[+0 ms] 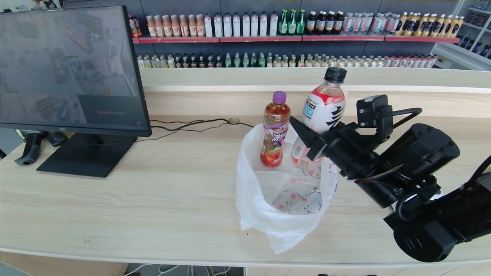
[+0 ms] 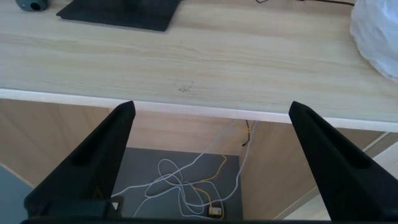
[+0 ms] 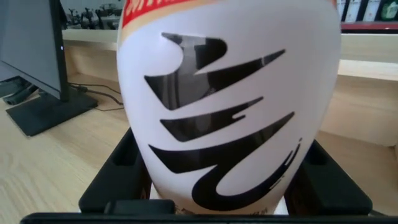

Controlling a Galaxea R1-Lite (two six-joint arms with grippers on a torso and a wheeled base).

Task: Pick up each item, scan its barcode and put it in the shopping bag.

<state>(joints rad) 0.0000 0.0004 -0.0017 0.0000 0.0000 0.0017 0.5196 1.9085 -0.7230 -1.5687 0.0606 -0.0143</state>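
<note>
The right gripper (image 1: 307, 142) is clamping a rounded, glossy white-labelled plastic bottle (image 1: 325, 109) at the crinkly translucent shopping bag's (image 1: 264, 218) mouth, while the left gripper (image 2: 211, 109) is hanging spread wide.

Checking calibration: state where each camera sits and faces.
Head view: high, looking down on counter, shopping bag, monitor; right arm shows, right hand gripping white bottle.
Left wrist view: low, facing the counter's edge, framed by the open left hand.
Right wrist view: behind its hand, against the bottle.
Shared by head and right wrist: bottle, monitor.

White bottle (image 1: 325, 109) partly behind right gripper (image 1: 303, 135)
</note>
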